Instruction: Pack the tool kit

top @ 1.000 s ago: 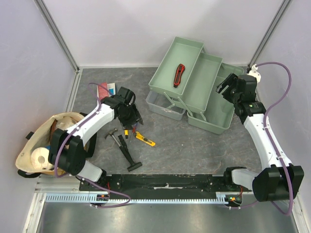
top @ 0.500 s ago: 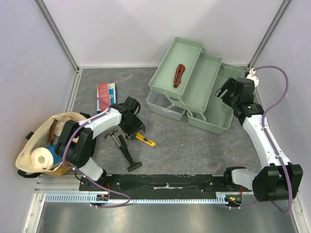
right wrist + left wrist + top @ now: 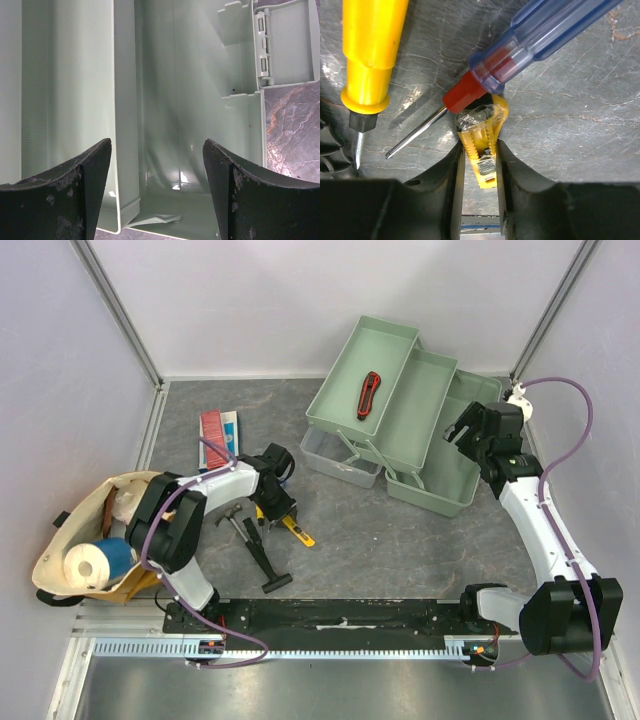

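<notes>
The pale-green toolbox (image 3: 440, 480) stands open at the back right with its trays fanned out. A red-black cutter (image 3: 369, 393) lies in the top tray. My right gripper (image 3: 462, 428) hangs open and empty over the deep bottom compartment (image 3: 190, 100). My left gripper (image 3: 277, 502) is low on the floor. Its jaws are closed on the rear end of the yellow knife (image 3: 481, 145), which lies flat on the floor (image 3: 297, 530). A blue-handled screwdriver (image 3: 540, 37) and a yellow-handled one (image 3: 370, 50) lie just beyond it. The black hammer (image 3: 262, 558) lies nearer the arm bases.
A tan cloth bag (image 3: 60, 550) with a paper roll (image 3: 84, 565) sits at the left edge. A red-and-blue packet (image 3: 218, 427) lies behind the left arm. The clear lid part (image 3: 335, 456) sits in front of the toolbox trays. A small second hammer (image 3: 234, 520) lies by the tools.
My left gripper has moved right and down from over the tool pile to the yellow knife and now grips its end. The right arm has barely moved.
</notes>
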